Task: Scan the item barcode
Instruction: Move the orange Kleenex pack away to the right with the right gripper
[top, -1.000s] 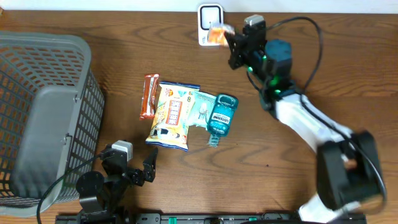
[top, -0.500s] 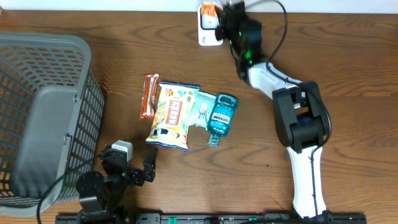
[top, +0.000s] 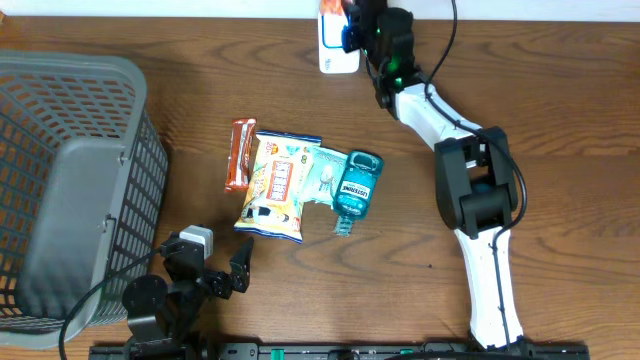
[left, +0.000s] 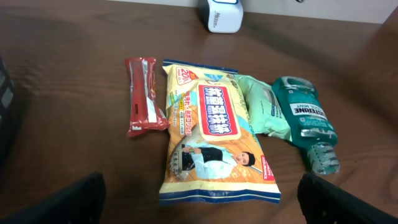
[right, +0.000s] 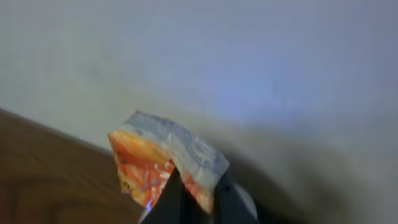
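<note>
Overhead: packet (right: 149, 165) over scanner (top: 335, 55), far table (top: 400, 250) edge

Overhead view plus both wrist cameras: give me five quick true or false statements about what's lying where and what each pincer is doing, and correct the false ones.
1. The right pincer is shut on an orange packet. True.
2. The mouthwash bottle stands upright. False: it lies on its side on the table.
3. The red snack bar is inside the grey basket. False: it lies on the table, beside the yellow snack bag.
4. The left pincer is open and holds nothing. True.
5. The yellow snack bag lies between the red snack bar and the green packet. True.
</note>
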